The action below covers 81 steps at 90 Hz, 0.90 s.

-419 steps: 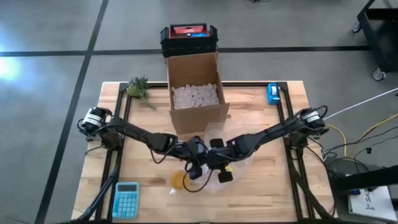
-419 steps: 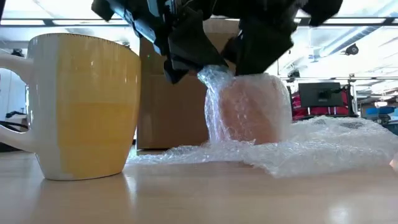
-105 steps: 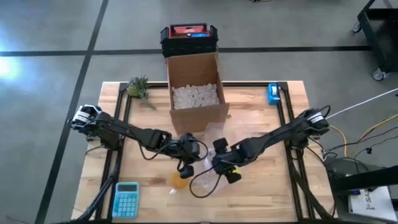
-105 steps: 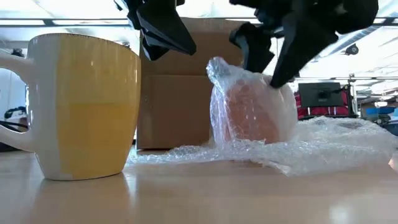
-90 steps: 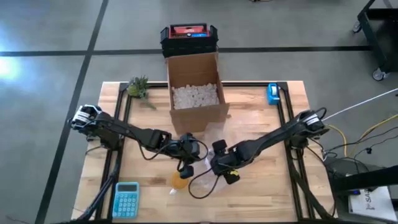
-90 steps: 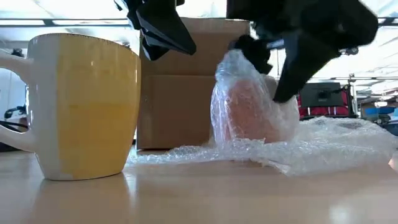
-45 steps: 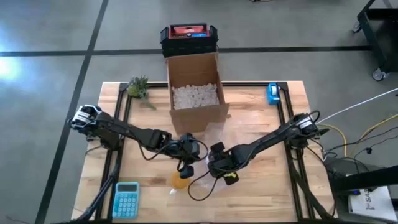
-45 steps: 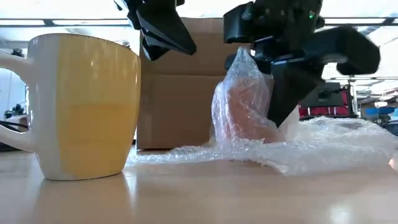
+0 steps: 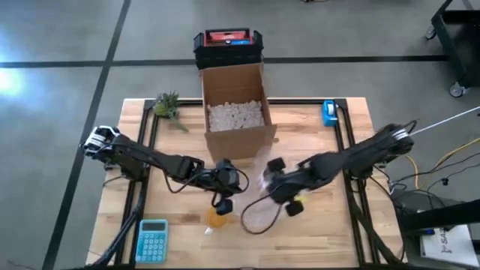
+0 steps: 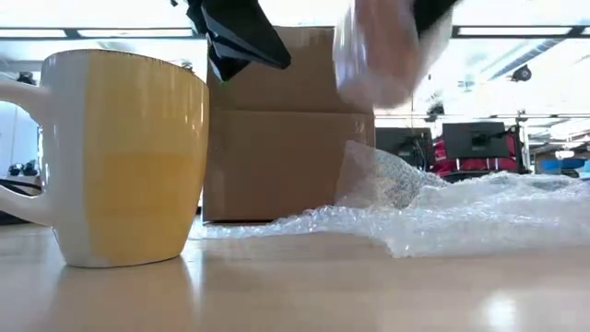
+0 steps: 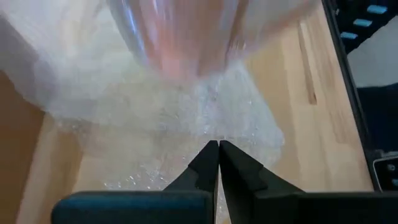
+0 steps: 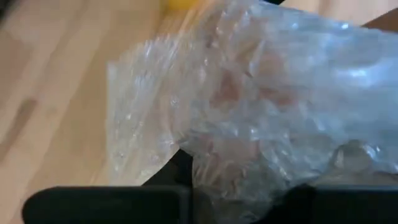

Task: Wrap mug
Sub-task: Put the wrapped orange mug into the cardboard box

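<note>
Bubble wrap (image 10: 461,217) lies crumpled on the wooden bench (image 9: 330,232), in front of the cardboard box (image 9: 235,109). Above it the right end effector (image 9: 271,182) pinches a pinkish mug (image 10: 383,55) swathed in the wrap, lifted clear of the bench; a loose flap of wrap stands up from the sheet below, clear of it. The left end effector (image 11: 219,144) hovers just beside it, over the wrap, its fingers pressed together and holding nothing. A yellow mug (image 10: 124,157) stands upright on the bench, near the left end effector, apart from the wrap. A blue calculator (image 9: 152,240) lies near the bench's front left corner.
</note>
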Motion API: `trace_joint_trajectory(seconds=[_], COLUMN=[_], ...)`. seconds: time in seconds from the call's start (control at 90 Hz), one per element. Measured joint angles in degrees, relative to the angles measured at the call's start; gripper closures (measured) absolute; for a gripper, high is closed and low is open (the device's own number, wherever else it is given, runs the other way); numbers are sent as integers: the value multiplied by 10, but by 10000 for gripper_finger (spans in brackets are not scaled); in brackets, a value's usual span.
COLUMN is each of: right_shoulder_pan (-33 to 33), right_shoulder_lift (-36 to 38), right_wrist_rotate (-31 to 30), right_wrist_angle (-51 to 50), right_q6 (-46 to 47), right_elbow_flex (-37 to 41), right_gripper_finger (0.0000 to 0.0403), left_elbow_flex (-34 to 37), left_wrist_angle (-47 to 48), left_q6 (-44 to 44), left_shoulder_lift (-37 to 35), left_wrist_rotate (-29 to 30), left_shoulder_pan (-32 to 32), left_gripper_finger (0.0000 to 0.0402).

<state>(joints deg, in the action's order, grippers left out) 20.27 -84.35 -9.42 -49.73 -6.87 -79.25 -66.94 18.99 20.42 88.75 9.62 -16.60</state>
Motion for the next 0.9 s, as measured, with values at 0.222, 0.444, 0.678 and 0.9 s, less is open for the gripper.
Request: trace_joint_trajectory(seconds=[0.222,0.444,0.678,0.9], right_shoulder_pan=[-14,-100,-255,-373], right_shoulder_lift=[122,162,51,-130], right_wrist_rotate=[-60,-76,-64,41], right_wrist_angle=[79,240,179,48], right_q6=[-44,-98,-137,-110], right_elbow_flex=[0,-10,-161,-384], right_gripper_finger=[366,371,372,372], left_elbow_flex=[0,0,0,1], left_wrist_angle=[0,3,23,44], left_q6=[3,-5,-17,-21], left_shoulder_lift=[-17,-17,-26,-28], left_wrist_rotate=[24,25,25,24], left_shoulder_pan=[-9,-10,-9,-9], left_gripper_finger=[402,402,402,402])
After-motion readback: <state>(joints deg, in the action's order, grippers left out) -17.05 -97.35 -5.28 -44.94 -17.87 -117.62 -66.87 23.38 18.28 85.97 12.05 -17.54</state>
